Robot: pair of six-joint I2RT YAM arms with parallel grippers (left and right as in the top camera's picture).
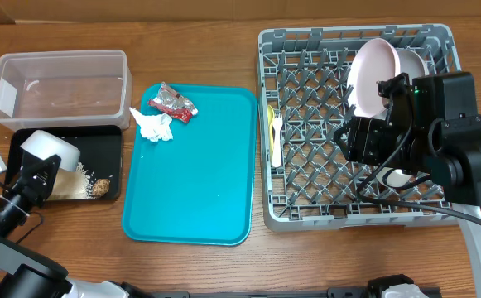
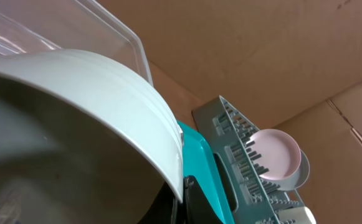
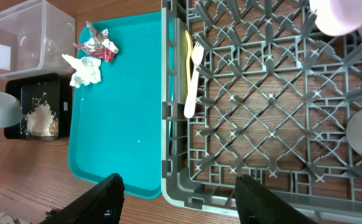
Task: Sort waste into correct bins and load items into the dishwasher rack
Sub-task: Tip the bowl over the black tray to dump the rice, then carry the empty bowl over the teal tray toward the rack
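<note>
— Where's the small white bowl (image 1: 51, 149)?

— Eight o'clock on the surface (image 1: 223, 265), tilted over the black tray (image 1: 108, 149). The left jaws are clamped on its rim. Rice grains (image 1: 73, 185) and a brown scrap (image 1: 101, 189) lie in that tray, with the clear tub (image 1: 66, 91) just beyond at twelve o'clock.

— And the right jaws?

— Spread apart, gripping nothing, over the grey rack (image 1: 306, 91) at three o'clock. The yellow spoon (image 1: 270, 114) and white fork (image 1: 277, 145) lie side by side along its nine o'clock edge. The pink plate (image 1: 371, 70) and white plate (image 1: 418, 62) stand at its one o'clock corner.

— The rubbish?

— The napkin (image 1: 153, 124) and red wrapper (image 1: 174, 103) are just beside each other, at the teal tray (image 1: 199, 190)'s eleven o'clock corner.
</note>
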